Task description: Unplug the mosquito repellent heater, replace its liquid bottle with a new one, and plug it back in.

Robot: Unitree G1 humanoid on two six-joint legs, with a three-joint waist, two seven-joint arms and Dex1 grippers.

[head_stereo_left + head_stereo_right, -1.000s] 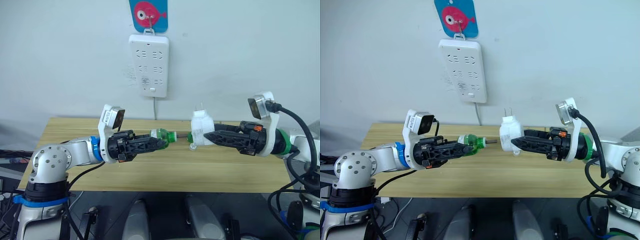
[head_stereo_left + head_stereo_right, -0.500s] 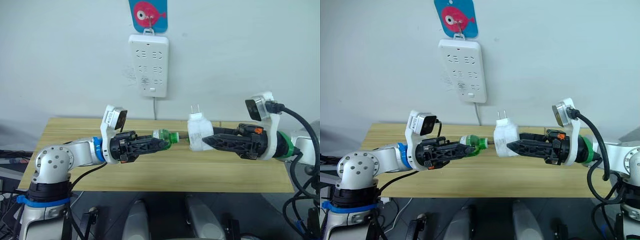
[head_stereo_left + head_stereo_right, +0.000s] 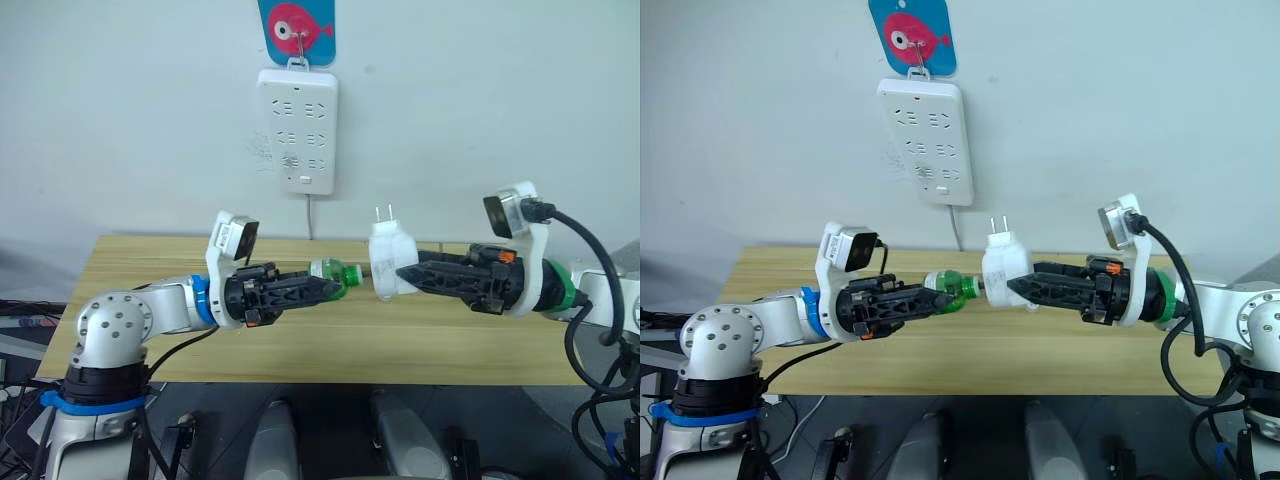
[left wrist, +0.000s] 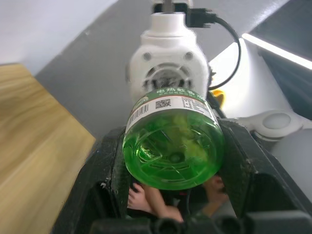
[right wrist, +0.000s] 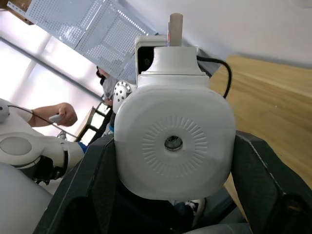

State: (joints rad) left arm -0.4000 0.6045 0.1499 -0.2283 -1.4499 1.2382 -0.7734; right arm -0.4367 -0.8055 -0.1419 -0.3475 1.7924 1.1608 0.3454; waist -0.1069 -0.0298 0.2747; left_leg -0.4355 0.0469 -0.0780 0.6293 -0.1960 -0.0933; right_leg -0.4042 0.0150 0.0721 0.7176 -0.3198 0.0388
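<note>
Above the table, my left gripper (image 3: 322,286) is shut on a green liquid bottle (image 3: 336,271), held sideways with its neck pointing right. My right gripper (image 3: 404,272) is shut on the mosquito repellent heater (image 3: 389,262), a white rounded unit with its two metal prongs pointing up. The bottle's wick reaches the heater's open side. In the left wrist view the bottle's round green base (image 4: 171,146) sits between my fingers with the heater (image 4: 168,58) just beyond it. The right wrist view faces the heater's vent side (image 5: 174,141).
A long white power strip (image 3: 298,130) hangs on the wall under a pink fish hook (image 3: 296,25), its cord dropping behind the wooden table (image 3: 300,345). A person's hand (image 5: 63,115) shows far back in the right wrist view.
My right gripper has carried the heater leftward and my left gripper has edged right with the bottle, narrowing the gap until the bottle's wick meets the heater.
</note>
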